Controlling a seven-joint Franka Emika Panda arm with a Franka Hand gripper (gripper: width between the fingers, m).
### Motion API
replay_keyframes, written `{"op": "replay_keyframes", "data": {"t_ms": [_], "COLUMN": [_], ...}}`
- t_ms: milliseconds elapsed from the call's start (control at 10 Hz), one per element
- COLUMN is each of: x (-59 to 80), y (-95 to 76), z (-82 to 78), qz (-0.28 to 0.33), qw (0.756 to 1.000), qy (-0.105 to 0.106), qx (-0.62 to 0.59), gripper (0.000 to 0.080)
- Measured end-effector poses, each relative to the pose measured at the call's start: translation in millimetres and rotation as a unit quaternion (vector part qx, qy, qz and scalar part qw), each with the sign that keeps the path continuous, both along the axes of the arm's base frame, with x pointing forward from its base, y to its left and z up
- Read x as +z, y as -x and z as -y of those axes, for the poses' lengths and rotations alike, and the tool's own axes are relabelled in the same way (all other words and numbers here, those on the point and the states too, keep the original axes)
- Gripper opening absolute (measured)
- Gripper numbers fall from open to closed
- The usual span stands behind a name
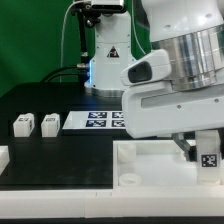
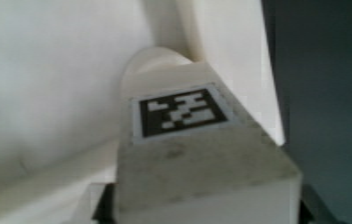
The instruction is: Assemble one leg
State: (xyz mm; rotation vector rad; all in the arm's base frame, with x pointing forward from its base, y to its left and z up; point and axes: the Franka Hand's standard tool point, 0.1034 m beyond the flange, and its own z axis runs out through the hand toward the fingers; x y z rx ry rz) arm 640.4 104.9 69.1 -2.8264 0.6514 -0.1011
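Note:
My gripper (image 1: 203,150) is shut on a leg (image 1: 209,158), a small white block with a black-and-white marker, and holds it over the right part of the big white tray-like part (image 1: 150,165). In the wrist view the leg (image 2: 182,110) fills the middle, clamped between my gripper's (image 2: 199,205) dark fingers (image 2: 105,200). Its far end points at the white tray surface (image 2: 48,80). Whether the leg touches the tray is hidden. Two more legs (image 1: 24,125) (image 1: 49,123) stand on the black table at the exterior view's left.
The marker board (image 1: 100,120) lies on the table behind the tray. A white part (image 1: 3,155) shows at the exterior view's left edge. A white stand with a lit base (image 1: 105,60) is at the back.

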Motion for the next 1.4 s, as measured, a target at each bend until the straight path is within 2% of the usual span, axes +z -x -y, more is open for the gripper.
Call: {"op": "replay_keyframes", "data": {"t_ms": [200,300,500,600,800,900,1000,1100,1200,1300,1400], "x": [-0.4,-0.9,-2.1,-2.1,0.2,0.0,-0.3,-0.8,-1.0,0.3,2.9], "y": [3.1,6.0,15.1,17.4,19.3,19.1,19.3,19.6,21.1,24.0,29.4], "z": [4.1,6.2,7.0,3.1,-4.0,-2.8,-2.1,-2.8,-4.1,-8.4,-16.8], "qz": [-0.032,-0.051,-0.093,-0.11,-0.132,-0.131,-0.125,-0.125,-0.12,-0.113,-0.117], "qw": [0.991,0.975,0.913,0.885,0.837,0.836,0.852,0.852,0.877,0.925,0.943], "qy": [-0.01,-0.03,-0.075,-0.088,-0.097,-0.096,-0.093,-0.093,-0.082,-0.058,-0.04], "qx": [-0.132,-0.215,-0.39,-0.444,-0.522,-0.524,-0.5,-0.5,-0.457,-0.358,-0.308], "gripper": [0.0304,0.0304,0.0304,0.0304,0.0303,0.0303,0.0303,0.0303,0.0473,0.059,0.0636]}}
